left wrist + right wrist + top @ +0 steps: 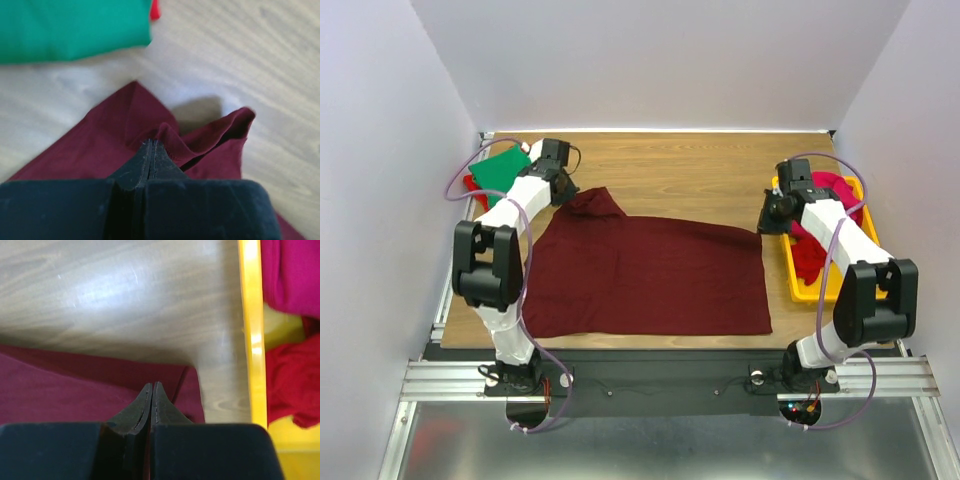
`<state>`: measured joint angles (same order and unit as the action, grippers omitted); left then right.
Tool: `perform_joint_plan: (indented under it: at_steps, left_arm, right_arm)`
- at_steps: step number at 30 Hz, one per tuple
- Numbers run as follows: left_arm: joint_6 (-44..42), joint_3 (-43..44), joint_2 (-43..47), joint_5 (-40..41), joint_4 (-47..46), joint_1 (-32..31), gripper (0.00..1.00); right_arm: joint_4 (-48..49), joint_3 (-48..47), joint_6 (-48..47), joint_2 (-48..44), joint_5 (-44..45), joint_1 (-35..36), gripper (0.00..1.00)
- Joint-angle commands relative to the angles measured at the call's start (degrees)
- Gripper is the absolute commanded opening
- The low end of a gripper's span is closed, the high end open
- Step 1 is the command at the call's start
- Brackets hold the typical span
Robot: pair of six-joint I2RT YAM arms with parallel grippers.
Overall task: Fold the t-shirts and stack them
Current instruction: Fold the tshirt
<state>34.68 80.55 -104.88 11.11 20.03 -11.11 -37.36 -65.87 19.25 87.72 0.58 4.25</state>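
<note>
Peeking past green t-shirt: red cloth

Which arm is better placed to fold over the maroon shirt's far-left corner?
Left. The left gripper pinches that raised corner of the shirt; the right gripper is shut at the far-right corner.

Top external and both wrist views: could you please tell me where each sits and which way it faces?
Top external: above, behind the bases, looking down at the table; left arm and right arm show.
Left wrist: behind its shut jaws, facing the pinched maroon t-shirt; green t-shirt beyond.
Right wrist: behind its shut jaws, facing the shirt's corner; yellow tray beside.
Shared: the maroon t-shirt.
</note>
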Motion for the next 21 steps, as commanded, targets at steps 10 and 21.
perform_joint_plan:
  at_steps: [10, 21]
  left_arm:
    - [2.41, -19.02, 23.30, 6.02, 2.02, 0.30, 0.00]
    - [7.51, -33.61, 40.98, 4.36, 8.09, 0.13, 0.00]
  right_arm:
    - [-8.07, 3.29, -1.58, -6.25, 1.44, 0.23, 0.00]
    - [-11.41, 5.04, -2.19, -7.30, 3.29, 0.23, 0.00]
